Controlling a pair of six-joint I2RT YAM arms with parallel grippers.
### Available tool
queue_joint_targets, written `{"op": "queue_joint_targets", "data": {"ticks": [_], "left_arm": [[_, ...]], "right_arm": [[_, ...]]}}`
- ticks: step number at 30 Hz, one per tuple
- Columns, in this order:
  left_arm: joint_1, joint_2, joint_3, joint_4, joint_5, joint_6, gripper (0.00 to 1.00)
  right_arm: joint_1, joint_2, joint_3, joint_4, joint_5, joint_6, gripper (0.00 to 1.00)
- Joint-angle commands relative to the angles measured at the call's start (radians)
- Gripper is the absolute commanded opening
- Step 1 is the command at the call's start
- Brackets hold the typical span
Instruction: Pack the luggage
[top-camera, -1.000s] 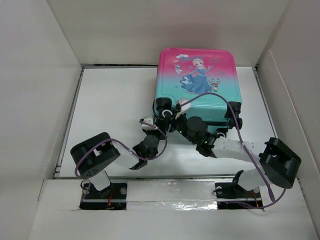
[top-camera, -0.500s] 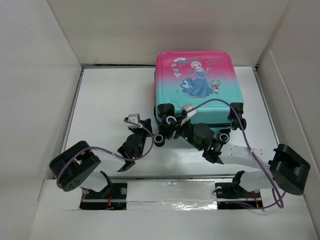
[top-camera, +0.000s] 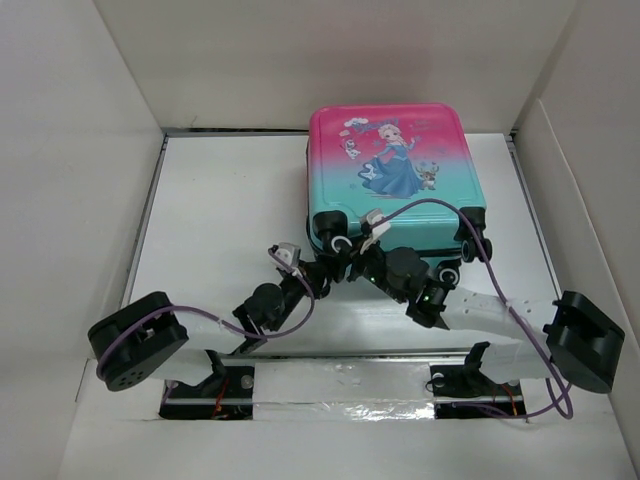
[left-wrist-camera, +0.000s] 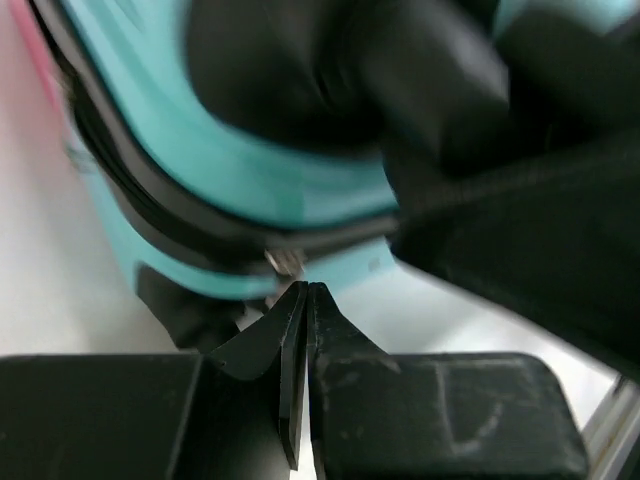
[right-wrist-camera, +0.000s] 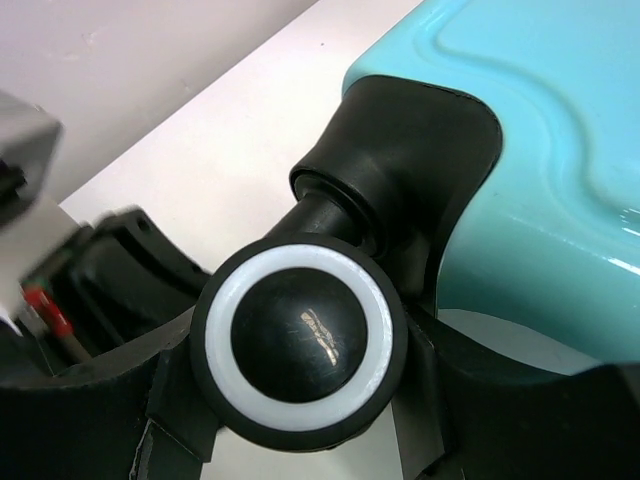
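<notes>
Right fingers (right-wrist-camera: 172, 395) grip luggage (right-wrist-camera: 540, 150) wheel (right-wrist-camera: 300, 345) (left gripper (left-wrist-camera: 303, 290) closed).

A black wheel (right-wrist-camera: 300, 345) with a white ring fills the middle, pinched between the two fingers of the right tool (right-wrist-camera: 300, 420). Its black housing (right-wrist-camera: 400, 150) joins the teal corner of the suitcase (right-wrist-camera: 540, 170), over the white surface (right-wrist-camera: 200, 140).

A lab-like test booth: plain white boards (top-camera: 330, 60) wall a white table (top-camera: 215, 200) on three sides.
</notes>
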Motion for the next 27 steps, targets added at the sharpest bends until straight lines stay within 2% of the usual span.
{"op": "queue_joint_targets", "data": {"ticks": [1,4,5,6,9,16,20,23,24,26,27], "left_arm": [[-0.022,0.044,0.025,0.004,0.049,-0.007,0.00],[-0.031,0.074,0.039,0.007,0.052,-0.013,0.14],[-0.031,0.081,0.043,0.007,0.048,-0.013,0.21],[-0.031,0.094,0.054,0.010,0.043,-0.013,0.34],[-0.031,0.125,0.080,0.023,-0.021,-0.008,0.46],[-0.020,0.222,0.172,0.015,-0.169,0.006,0.44],[-0.008,0.272,0.195,0.090,-0.224,0.015,0.41],[-0.008,0.289,0.183,0.213,-0.259,0.019,0.35],[-0.008,0.291,0.183,0.249,-0.267,0.019,0.27],[-0.017,0.289,0.191,0.266,-0.322,0.030,0.22],[-0.026,0.282,0.188,0.291,-0.336,0.038,0.14]], "right_arm": [[0.019,0.009,0.122,0.117,-0.072,0.003,0.00],[0.010,0.040,0.149,0.114,-0.095,0.002,0.00],[0.010,0.048,0.164,0.114,-0.103,0.002,0.00],[0.010,0.054,0.172,0.116,-0.112,0.002,0.00],[0.010,0.068,0.193,0.114,-0.147,0.003,0.00],[0.019,0.045,0.181,0.108,-0.198,0.013,0.00],[0.044,0.031,0.178,0.097,-0.222,0.016,0.00],[0.085,0.037,0.164,0.108,-0.219,0.022,0.00],[0.085,0.040,0.158,0.125,-0.213,0.031,0.00],[0.085,0.051,0.143,0.134,-0.209,0.039,0.00],[0.085,0.052,0.138,0.137,-0.207,0.046,0.00]]}}
